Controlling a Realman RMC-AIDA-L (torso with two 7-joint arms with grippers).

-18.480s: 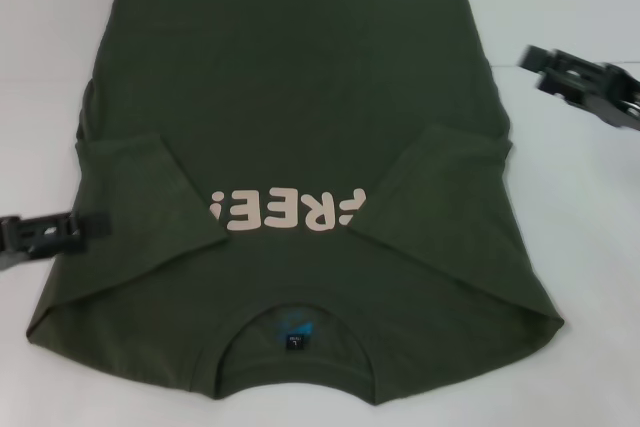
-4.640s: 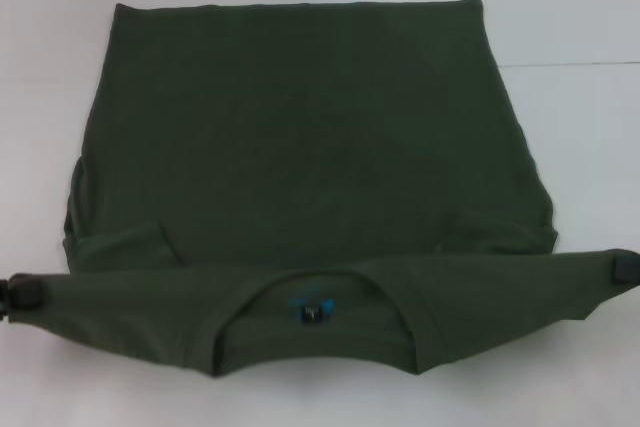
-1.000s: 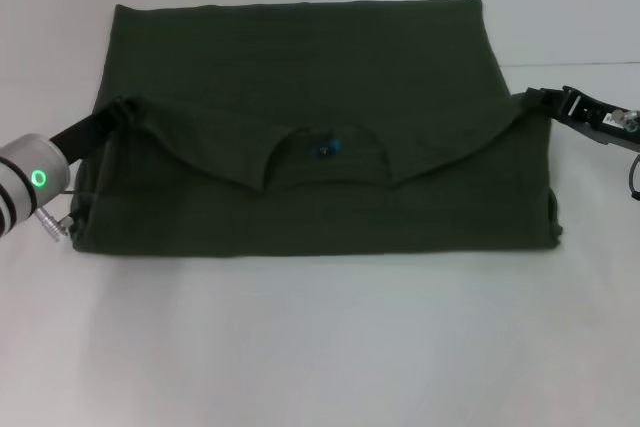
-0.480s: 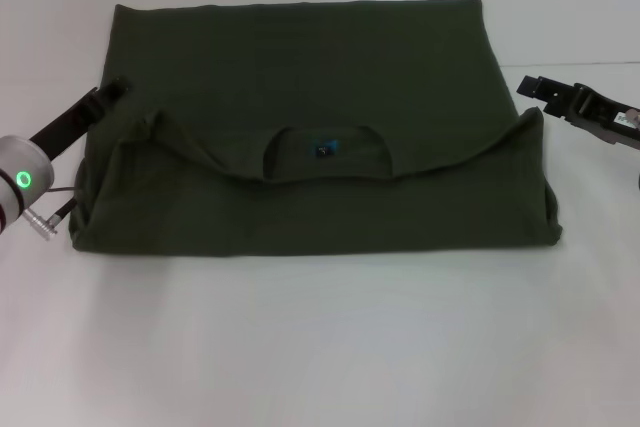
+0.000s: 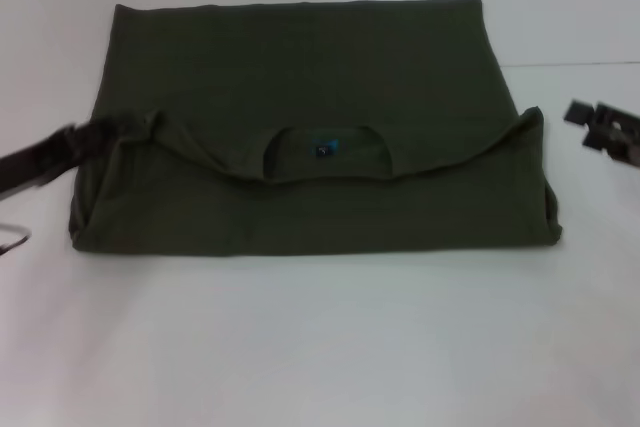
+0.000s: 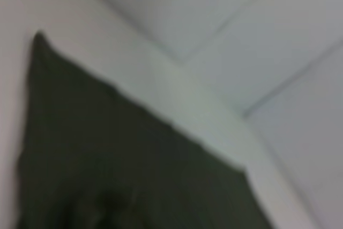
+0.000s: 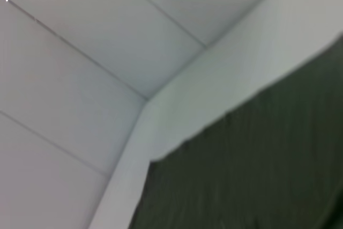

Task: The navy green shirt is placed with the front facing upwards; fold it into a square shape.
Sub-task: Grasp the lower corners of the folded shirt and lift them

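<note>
The navy green shirt [image 5: 300, 87] lies on the white table, its collar half folded up over the body. The collar [image 5: 325, 155] with its small blue-printed label sits mid-shirt, and the fold forms the near edge. No lettering shows. My left gripper [image 5: 95, 137] is a blurred dark bar at the shirt's left shoulder corner, hovering over the cloth. Off the right shoulder corner, my right gripper [image 5: 590, 125] hovers open, holding nothing. Both wrist views show only dark cloth [image 6: 107, 164] [image 7: 257, 159], white table and white walls.
White table [image 5: 320, 347] surrounds the shirt, with a wide bare stretch in front of the near fold. A seam line in the tabletop [image 5: 570, 64] runs off to the right behind the right gripper.
The collar half was carried from the near edge up over the shirt and laid down. In the last half second my left gripper dropped toward the left corner. My right gripper pulled away to the right.
</note>
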